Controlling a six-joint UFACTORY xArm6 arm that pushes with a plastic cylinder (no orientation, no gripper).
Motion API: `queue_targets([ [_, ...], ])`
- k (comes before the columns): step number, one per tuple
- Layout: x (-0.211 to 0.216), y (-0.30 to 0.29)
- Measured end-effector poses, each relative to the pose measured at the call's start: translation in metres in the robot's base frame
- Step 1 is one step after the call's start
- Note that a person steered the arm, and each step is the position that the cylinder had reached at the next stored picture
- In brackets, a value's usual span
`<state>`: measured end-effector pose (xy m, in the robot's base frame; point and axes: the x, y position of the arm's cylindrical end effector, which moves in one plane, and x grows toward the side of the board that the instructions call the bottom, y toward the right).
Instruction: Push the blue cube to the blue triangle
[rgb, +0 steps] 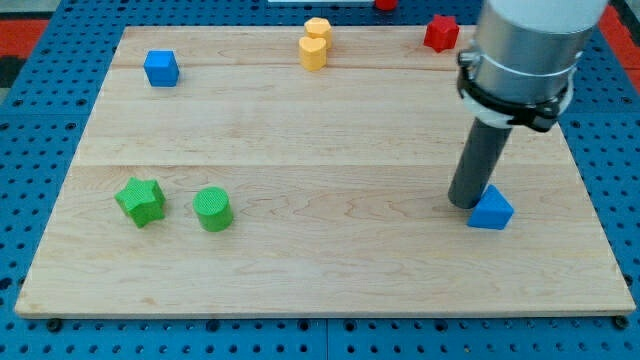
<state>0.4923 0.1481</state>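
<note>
The blue cube sits near the board's top left corner. The blue triangle lies at the view's right, below the middle. My tip rests on the board right beside the blue triangle's left edge, touching it or nearly so. The blue cube is far from my tip, across the board to the upper left.
A green star and a green cylinder lie at the lower left. A yellow hexagon and a yellow heart sit touching at the top middle. A red star is at the top right. The wooden board lies on a blue pegboard.
</note>
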Motion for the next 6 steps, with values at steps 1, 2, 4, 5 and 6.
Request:
queue_targets([
  [1,-0.046,-0.097],
  [2,-0.146,-0.172],
  [4,-0.255,-0.290],
  [5,-0.255,-0.369],
  [6,-0.239,-0.382],
])
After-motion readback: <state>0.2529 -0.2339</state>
